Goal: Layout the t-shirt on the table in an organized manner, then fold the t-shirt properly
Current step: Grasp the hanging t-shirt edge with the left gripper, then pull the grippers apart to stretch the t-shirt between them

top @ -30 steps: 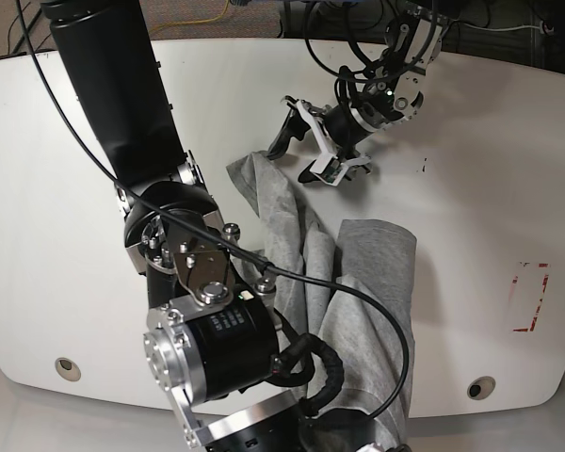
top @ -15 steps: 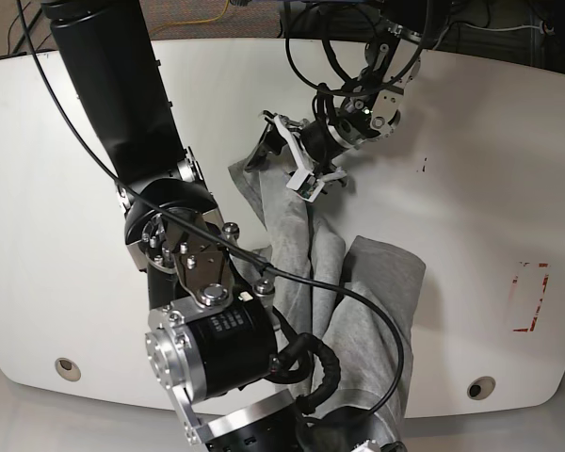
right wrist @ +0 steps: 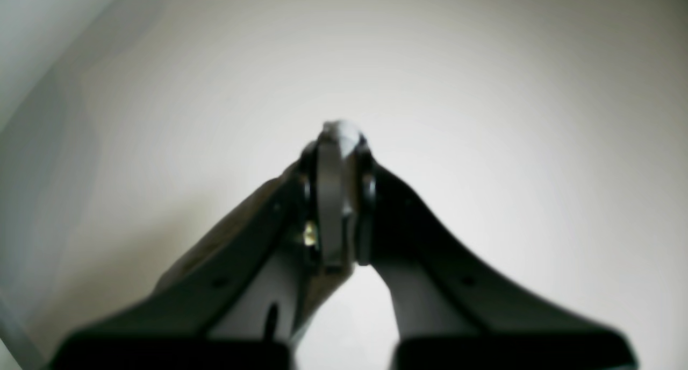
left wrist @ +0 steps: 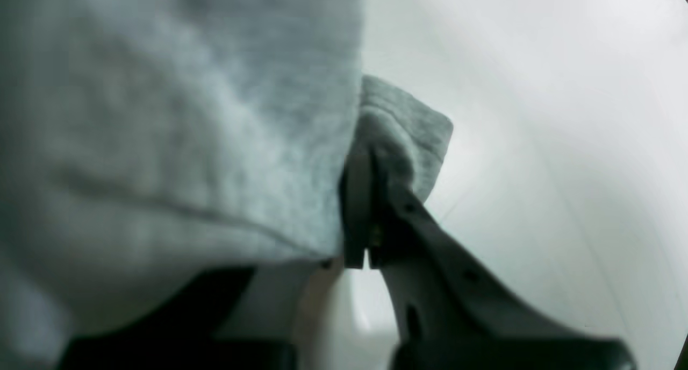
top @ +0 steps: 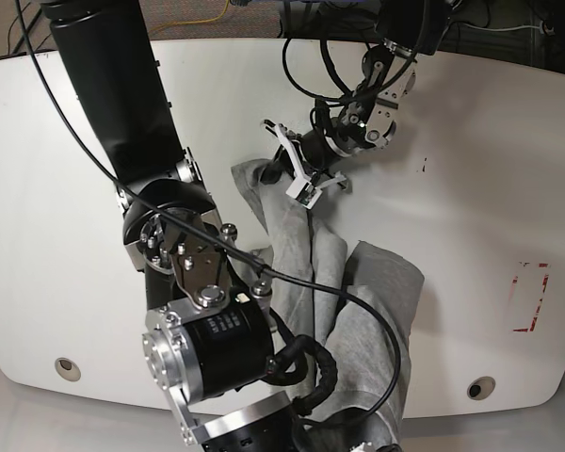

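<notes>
The heather-grey t-shirt (top: 367, 301) lies bunched in a long crumpled strip on the white table (top: 56, 188), running from the middle toward the near edge. My left gripper (top: 290, 175) sits at the strip's far end and is shut on a fold there. In the left wrist view, the left gripper (left wrist: 370, 163) pinches a hemmed corner of the t-shirt (left wrist: 188, 122) above the table (left wrist: 537, 144). The right gripper (right wrist: 338, 141) is shut, with a thin pale-grey strip of t-shirt (right wrist: 339, 129) squeezed between its jaws. In the base view this gripper is hidden at the bottom edge.
The bulky right arm (top: 202, 320) fills the near-left middle of the base view. Two round grommet holes (top: 67, 368) (top: 480, 387) sit near the front edge. A red-lined mark (top: 530, 297) is at the right and a small dark scuff (top: 424, 166) beside the left arm.
My left gripper has moved left and down to the shirt's far end and closed on the cloth. The right arm has stayed put.
</notes>
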Robot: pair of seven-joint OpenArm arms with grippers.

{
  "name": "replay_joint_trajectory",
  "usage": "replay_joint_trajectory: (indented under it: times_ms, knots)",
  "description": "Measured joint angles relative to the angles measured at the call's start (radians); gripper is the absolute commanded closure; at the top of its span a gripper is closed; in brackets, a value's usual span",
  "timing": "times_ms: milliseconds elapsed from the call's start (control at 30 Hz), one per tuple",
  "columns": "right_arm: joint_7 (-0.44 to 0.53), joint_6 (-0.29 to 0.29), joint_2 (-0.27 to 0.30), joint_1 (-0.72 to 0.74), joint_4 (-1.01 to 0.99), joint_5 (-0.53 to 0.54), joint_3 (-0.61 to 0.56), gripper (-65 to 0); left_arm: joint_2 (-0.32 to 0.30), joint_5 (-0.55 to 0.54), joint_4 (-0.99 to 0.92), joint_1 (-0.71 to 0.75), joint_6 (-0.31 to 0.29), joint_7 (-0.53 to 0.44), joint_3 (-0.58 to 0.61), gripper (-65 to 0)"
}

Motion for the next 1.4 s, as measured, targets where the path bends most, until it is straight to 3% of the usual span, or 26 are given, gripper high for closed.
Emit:
replay_joint_trajectory:
  times_ms: [233, 433, 733, 1100, 1400]
  knots:
    - [0.004, 0.001, 0.009, -0.01, 0.0, 0.001, 0.007, -0.2, -0.01, 0.0, 0.035, 0.034, -0.001, -0.002, -0.035, 0.0]
    - [-0.001, 0.003, 0.028, -0.028, -0.012, 0.0, 0.051, -0.2, -0.055, 0.0, 0.138, 0.08, 0.0, 0.024, -0.108, 0.0]
    - [0.0, 0.002, 0.065, -0.043, -0.092, 0.001, 0.161, -0.2, -0.124, -0.001, 0.492, 0.119, -0.004, 0.268, -0.266, 0.0]
    - [-0.009, -0.008, 0.11, -0.074, -0.229, -0.006, 0.312, -0.2, -0.206, -0.011, 0.679, 0.091, -0.011, 0.372, -0.459, 0.0]
    - [-0.01, -0.003, 0.162, -0.076, -0.37, 0.001, 0.426, -0.2, -0.301, -0.155, 0.685, 0.056, -0.014, 0.379, -0.647, 0.0]
